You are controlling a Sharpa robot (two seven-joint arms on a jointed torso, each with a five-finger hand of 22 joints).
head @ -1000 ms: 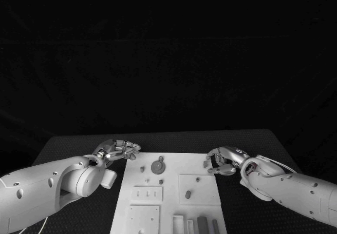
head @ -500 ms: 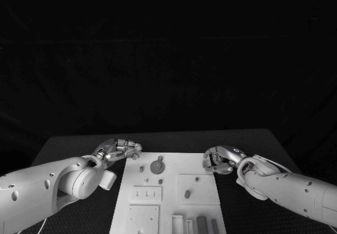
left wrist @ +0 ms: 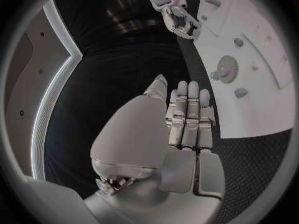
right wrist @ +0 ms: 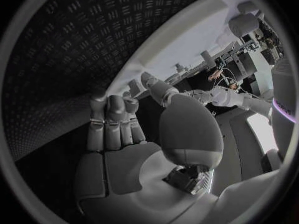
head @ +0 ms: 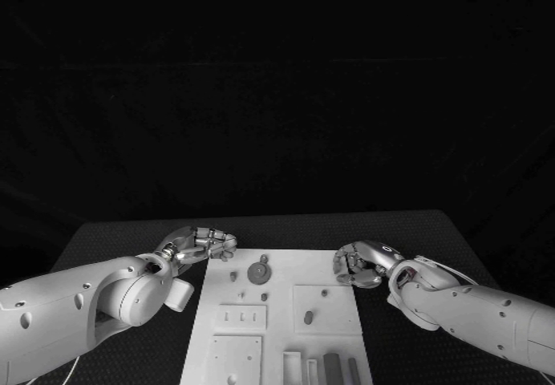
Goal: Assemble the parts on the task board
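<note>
L hand (head: 199, 243) sits at the task board's (head: 277, 321) far-left corner, fingers curled in, nothing held; it has edged slightly toward the board vs 1 s ago. R hand (head: 361, 265) is at the board's far-right edge, fingers now curled in tighter than before, empty, shifted a bit inward. Board lies mid-desk (head: 127, 237). On it: round geared part (head: 261, 275) near the far end, small peg (head: 309, 319) in the right square recess, bars (head: 333, 370) in slots at the near edge.
</note>
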